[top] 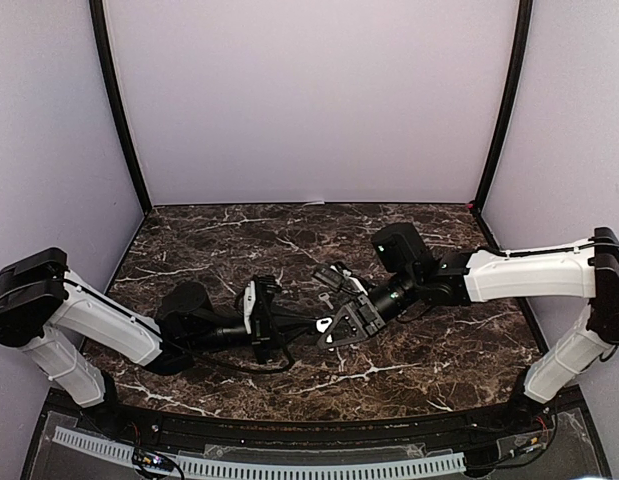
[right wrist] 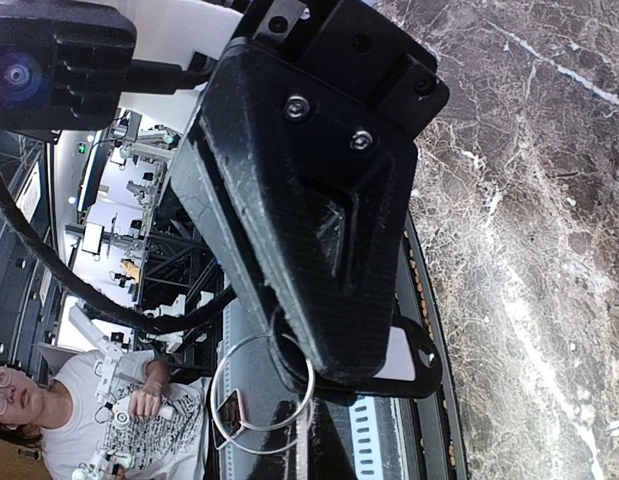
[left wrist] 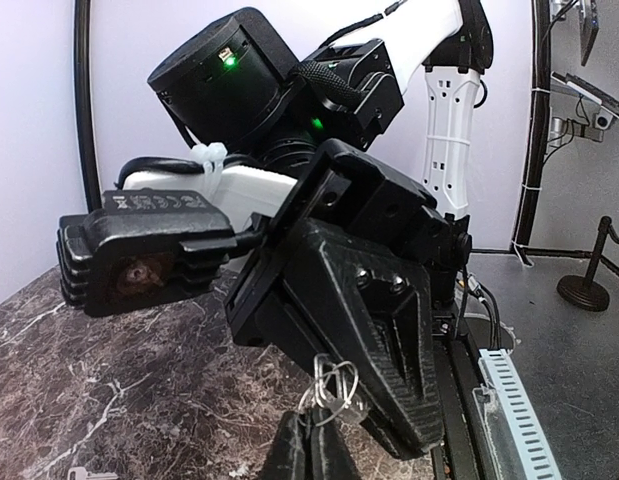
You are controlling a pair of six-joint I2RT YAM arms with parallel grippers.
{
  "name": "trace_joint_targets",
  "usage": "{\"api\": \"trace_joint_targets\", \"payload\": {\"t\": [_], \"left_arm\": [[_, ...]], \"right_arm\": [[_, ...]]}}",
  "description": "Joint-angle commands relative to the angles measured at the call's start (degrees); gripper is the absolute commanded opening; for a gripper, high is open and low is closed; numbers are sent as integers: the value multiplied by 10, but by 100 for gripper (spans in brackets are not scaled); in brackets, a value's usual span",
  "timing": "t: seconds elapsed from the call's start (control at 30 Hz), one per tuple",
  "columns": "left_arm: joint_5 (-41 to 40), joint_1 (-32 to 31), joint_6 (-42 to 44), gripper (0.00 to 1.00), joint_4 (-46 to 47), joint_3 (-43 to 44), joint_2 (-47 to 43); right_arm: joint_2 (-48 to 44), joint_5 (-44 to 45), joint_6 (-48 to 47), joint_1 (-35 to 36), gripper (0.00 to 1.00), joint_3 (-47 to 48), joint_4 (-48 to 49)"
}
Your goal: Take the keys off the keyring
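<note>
The keyring is held in the air between my two grippers. Its thin metal ring point(right wrist: 261, 395) hangs from its black fob point(right wrist: 414, 362), which has a pale face. My right gripper point(right wrist: 341, 368) is shut on a key. My left gripper point(left wrist: 311, 440) is shut on the fob point(left wrist: 336, 388), fingertips pressed together at the bottom of the left wrist view. In the top view the left gripper point(top: 289, 325) and right gripper point(top: 334, 328) meet tip to tip above mid-table. One small silvery key point(left wrist: 84, 472) lies on the marble. A key is still on the ring.
The dark marble table point(top: 219, 235) is walled by pale panels at the back and sides. A cable tray point(left wrist: 514, 420) runs along the near edge. The right wrist camera mount point(left wrist: 139, 260) sits close beside the held ring.
</note>
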Motion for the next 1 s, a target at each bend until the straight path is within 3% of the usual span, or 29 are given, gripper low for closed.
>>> {"api": "trace_joint_targets", "payload": {"t": [0.0, 0.17, 0.33, 0.53, 0.73, 0.97], "left_arm": [[22, 1, -3, 0, 46, 10, -9], [59, 1, -10, 0, 19, 4, -37], [137, 1, -20, 0, -88, 27, -67], [214, 1, -66, 0, -116, 28, -86], [285, 1, -118, 0, -87, 34, -78], [301, 2, -147, 0, -45, 38, -60]], "right_arm": [[4, 0, -16, 12, 0, 17, -2], [9, 32, -80, 12, 0, 34, -77], [7, 70, -155, 11, 0, 57, -149], [1, 115, -241, 12, 0, 76, -211], [6, 83, -269, 29, 0, 79, -197], [27, 64, -296, 56, 0, 88, -199]]}}
